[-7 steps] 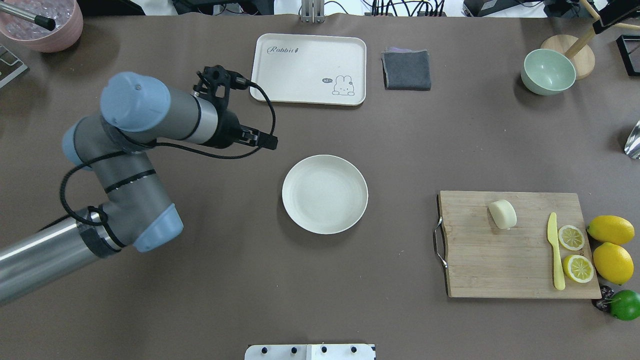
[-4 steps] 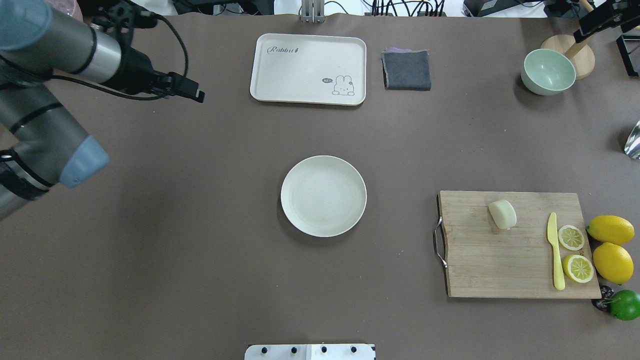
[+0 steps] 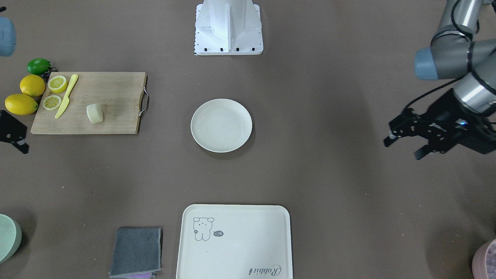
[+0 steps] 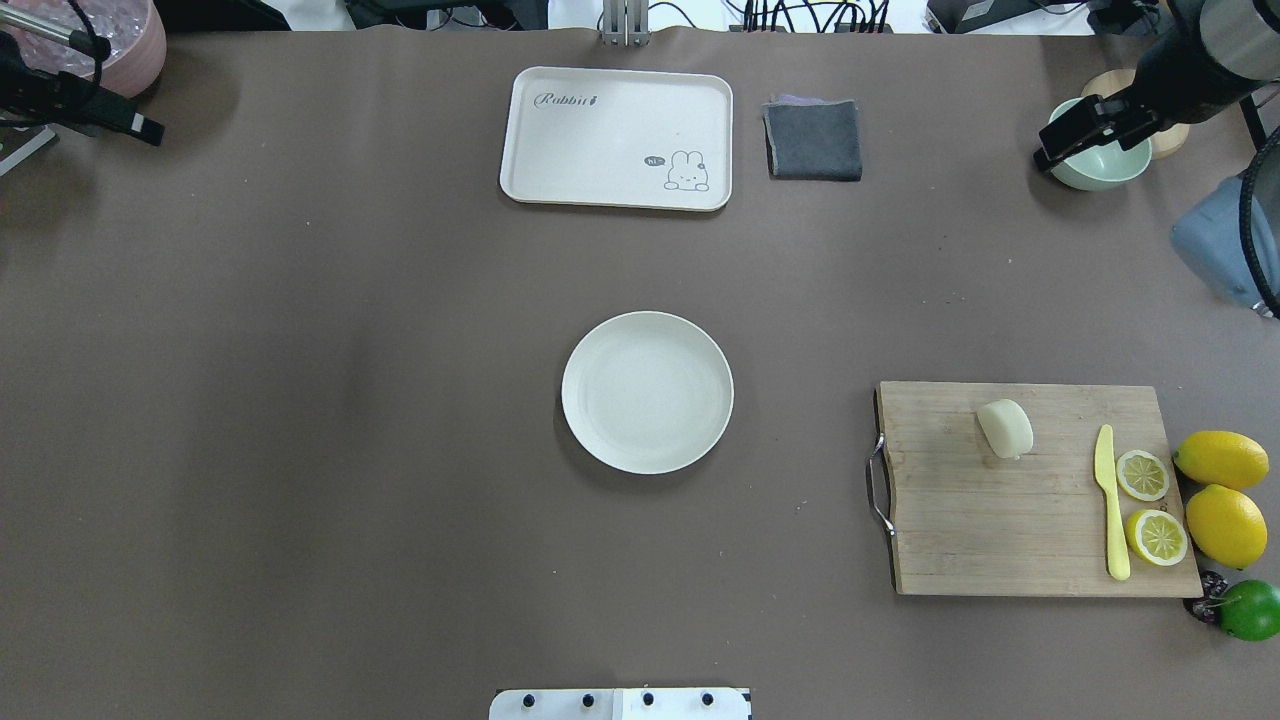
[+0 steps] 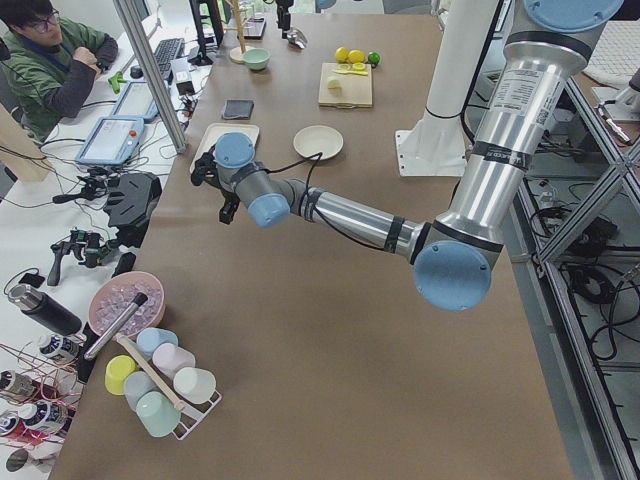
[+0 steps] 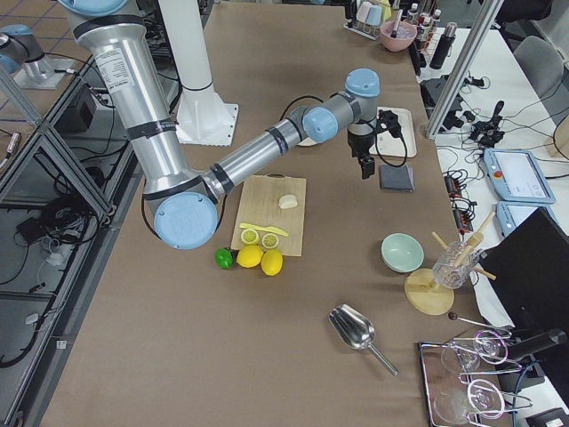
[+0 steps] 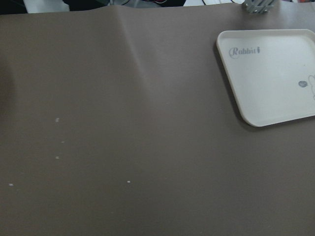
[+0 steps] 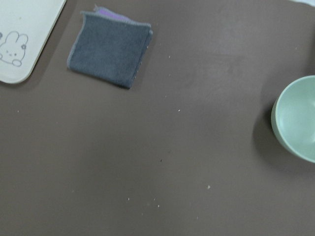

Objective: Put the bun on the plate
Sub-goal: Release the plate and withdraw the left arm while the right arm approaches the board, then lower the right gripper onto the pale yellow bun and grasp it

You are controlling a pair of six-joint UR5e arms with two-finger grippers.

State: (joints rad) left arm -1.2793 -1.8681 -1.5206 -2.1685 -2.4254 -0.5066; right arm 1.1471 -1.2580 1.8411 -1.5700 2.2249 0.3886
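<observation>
The pale cream bun (image 4: 1005, 428) lies on the wooden cutting board (image 4: 1000, 530) at the right, also shown in the front view as the bun (image 3: 95, 113). The round off-white plate (image 4: 647, 392) sits bare at the table's middle. My left gripper (image 3: 403, 148) hangs open far out at the left side, holding nothing. My right gripper (image 4: 1050, 155) hovers near the green bowl (image 4: 1100, 172) at the back right, well behind the board, fingers apart and holding nothing.
On the board lie a yellow knife (image 4: 1110, 500) and two lemon halves (image 4: 1142, 475). Whole lemons (image 4: 1220, 460) and a lime (image 4: 1250, 608) sit beside it. A rabbit tray (image 4: 617, 138) and grey cloth (image 4: 813, 140) are at the back, a pink bowl (image 4: 135, 50) at the back left.
My left arm has swung away from beside the plate to the far back left. My right gripper has come down from the back right corner to near the green bowl.
</observation>
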